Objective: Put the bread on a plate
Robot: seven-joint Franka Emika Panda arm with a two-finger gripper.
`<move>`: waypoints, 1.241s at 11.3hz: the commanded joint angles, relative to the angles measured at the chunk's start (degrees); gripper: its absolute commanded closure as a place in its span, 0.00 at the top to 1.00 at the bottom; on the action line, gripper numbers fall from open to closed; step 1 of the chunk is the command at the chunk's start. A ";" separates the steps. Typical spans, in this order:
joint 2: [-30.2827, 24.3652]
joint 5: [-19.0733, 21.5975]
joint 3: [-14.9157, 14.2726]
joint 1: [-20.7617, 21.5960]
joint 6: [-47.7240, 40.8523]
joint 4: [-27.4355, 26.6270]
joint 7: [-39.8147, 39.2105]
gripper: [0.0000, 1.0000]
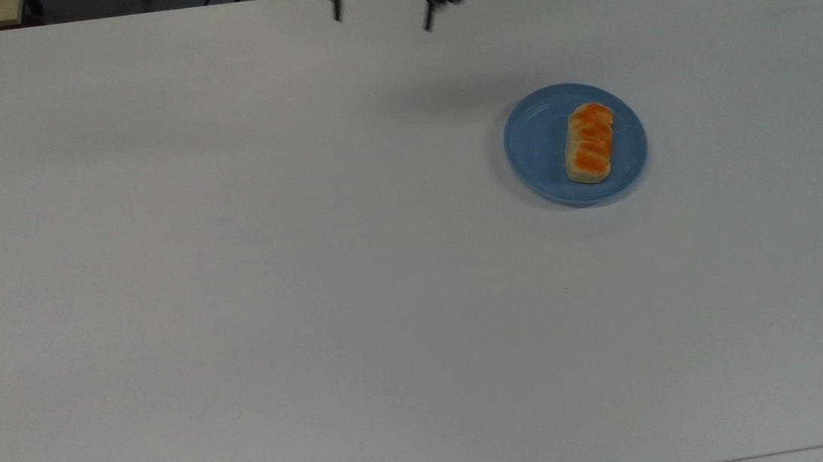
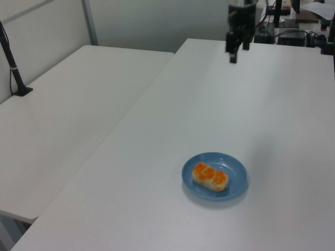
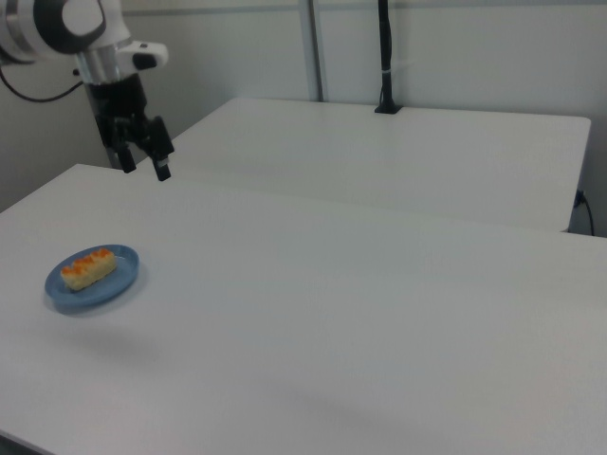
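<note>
The bread (image 1: pixel 589 143) lies flat on the blue plate (image 1: pixel 536 149), orange-brown glazed top up, right of the plate's middle in the top view. The same bread (image 2: pixel 210 176) and plate (image 2: pixel 235 175) sit near the front of the table in the left view, and the bread (image 3: pixel 88 268) on its plate (image 3: pixel 119 282) is at the right view's left. My gripper (image 1: pixel 382 19) hangs high above the table's far edge, well away from the plate, open with nothing between its fingers (image 3: pixel 163 171). The gripper (image 2: pixel 236 54) is near the left view's top.
A second white table (image 2: pixel 68 110) adjoins the work table (image 1: pixel 235 278), with a black post (image 3: pixel 384 57) standing on it. Cables and equipment (image 2: pixel 293 31) sit beyond the far end in the left view.
</note>
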 commanded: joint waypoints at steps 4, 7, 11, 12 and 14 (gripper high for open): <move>-2.72 4.47 -17.90 0.60 -0.94 5.39 -23.26 1.00; -2.63 5.10 -18.18 0.60 6.32 3.54 -17.37 1.00; -2.63 5.45 -17.38 2.70 2.38 3.10 -15.34 1.00; -2.63 5.37 -17.12 3.14 1.41 2.40 -16.99 1.00; -2.72 5.10 -15.81 3.68 1.31 1.09 -21.02 1.00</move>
